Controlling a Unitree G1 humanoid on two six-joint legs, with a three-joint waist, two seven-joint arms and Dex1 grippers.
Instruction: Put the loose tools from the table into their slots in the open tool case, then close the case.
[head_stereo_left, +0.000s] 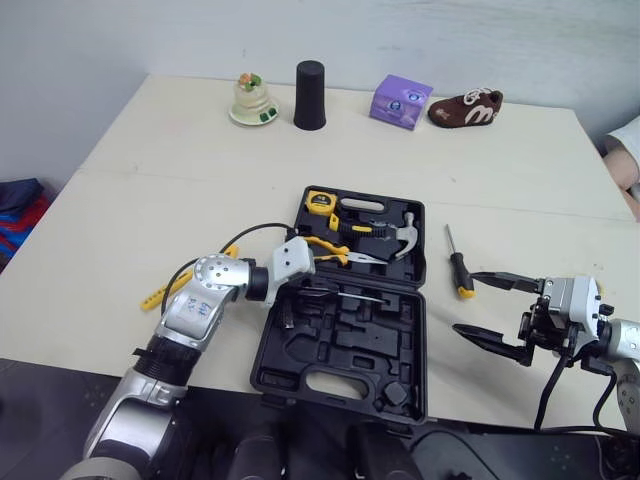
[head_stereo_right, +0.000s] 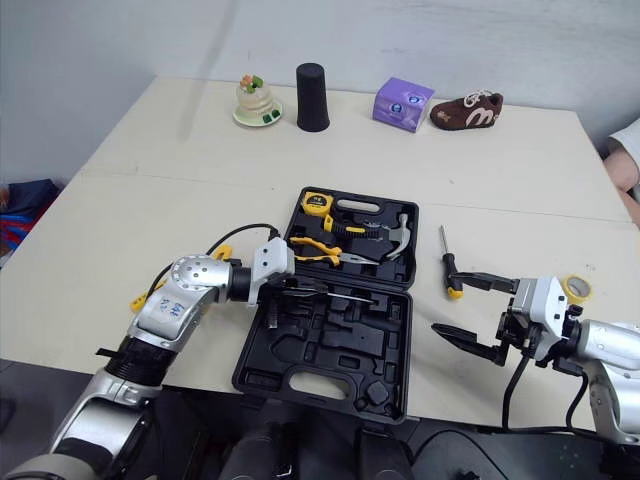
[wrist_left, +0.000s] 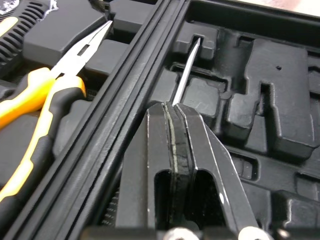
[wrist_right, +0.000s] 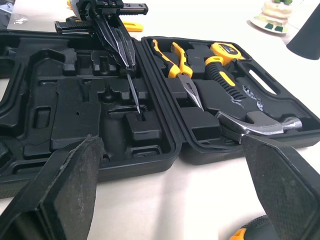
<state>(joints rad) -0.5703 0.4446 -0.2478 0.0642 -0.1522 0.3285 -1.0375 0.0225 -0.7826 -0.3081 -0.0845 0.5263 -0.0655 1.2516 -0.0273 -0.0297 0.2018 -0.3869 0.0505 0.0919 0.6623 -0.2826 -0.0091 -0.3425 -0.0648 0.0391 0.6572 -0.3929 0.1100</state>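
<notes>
Black moulded plastic forms the open tool case (head_stereo_left: 345, 345), which lies near the table's (head_stereo_left: 150, 180) front edge, about midway along it. Its far half holds a tape measure (head_stereo_left: 321, 201), yellow-handled pliers (head_stereo_left: 330, 248) and a hammer (head_stereo_left: 405, 236). The left gripper (wrist_left: 171, 107) hangs over the near half, close to the hinge, its jaws shut on nothing, above a screwdriver whose tip rests in a narrow slot of the tray. A screwdriver (head_stereo_left: 455, 262) with a black and yellow handle lies loose on the table just beside the case, towards the right edge. The right gripper (head_stereo_left: 465, 302) sits near the front right corner, jaws spread wide and grasping nothing. A yellow item (head_stereo_left: 152, 298) lies towards the left edge, partly hidden behind the left arm. Along the far edge stand a figurine (head_stereo_left: 252, 100), a black cup (head_stereo_left: 310, 95), a purple box (head_stereo_left: 401, 102) and a brown shoe (head_stereo_left: 466, 108).
</notes>
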